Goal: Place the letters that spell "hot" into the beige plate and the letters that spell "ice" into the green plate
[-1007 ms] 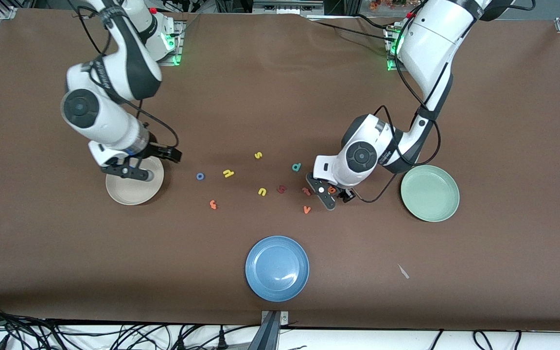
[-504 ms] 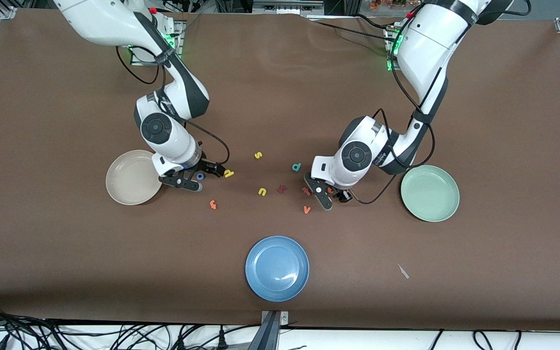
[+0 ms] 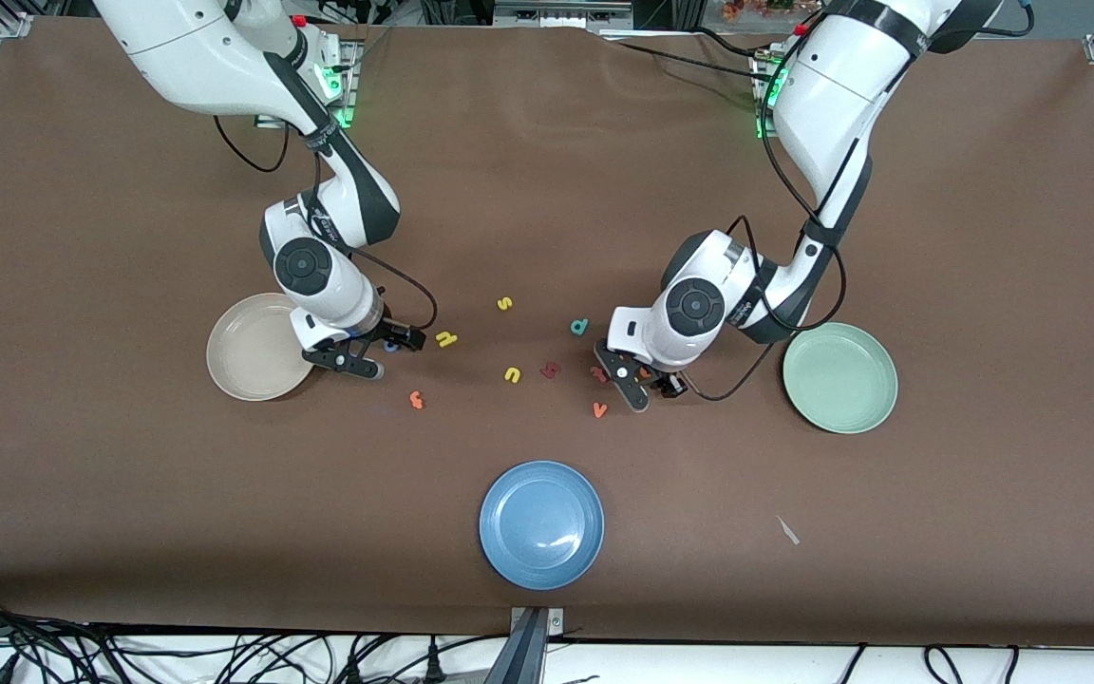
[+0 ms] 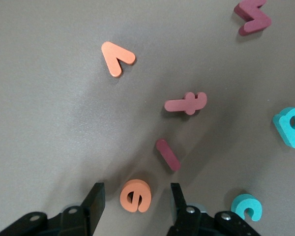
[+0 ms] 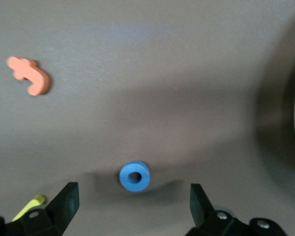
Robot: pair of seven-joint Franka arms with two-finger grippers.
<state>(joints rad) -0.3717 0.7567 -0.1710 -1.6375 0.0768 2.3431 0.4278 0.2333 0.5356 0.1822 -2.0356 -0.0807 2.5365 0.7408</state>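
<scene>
My left gripper [image 3: 646, 380] is low over the table, and its jaws stand open on either side of the orange e [image 4: 135, 195] without touching it. The dark red i [image 4: 167, 154] and the teal c [image 4: 247, 207] lie close by. My right gripper [image 3: 378, 350] hangs open over the blue o [image 5: 134, 176], beside the beige plate [image 3: 243, 353]. The yellow h [image 3: 447, 338] and the orange t [image 3: 417, 400] lie on the table near that gripper. The green plate [image 3: 839, 377] sits toward the left arm's end.
A blue plate [image 3: 541, 524] lies nearest the front camera. Among the letters lie a pinkish t [image 4: 186, 103], an orange v [image 4: 116, 58], a teal d [image 3: 580, 327], a dark red angular letter [image 3: 551, 370], a yellow u [image 3: 512, 374] and a yellow s [image 3: 504, 304].
The right arm swung from over the beige plate to over the blue o. The left gripper's jaws narrowed around the orange e and shifted slightly.
</scene>
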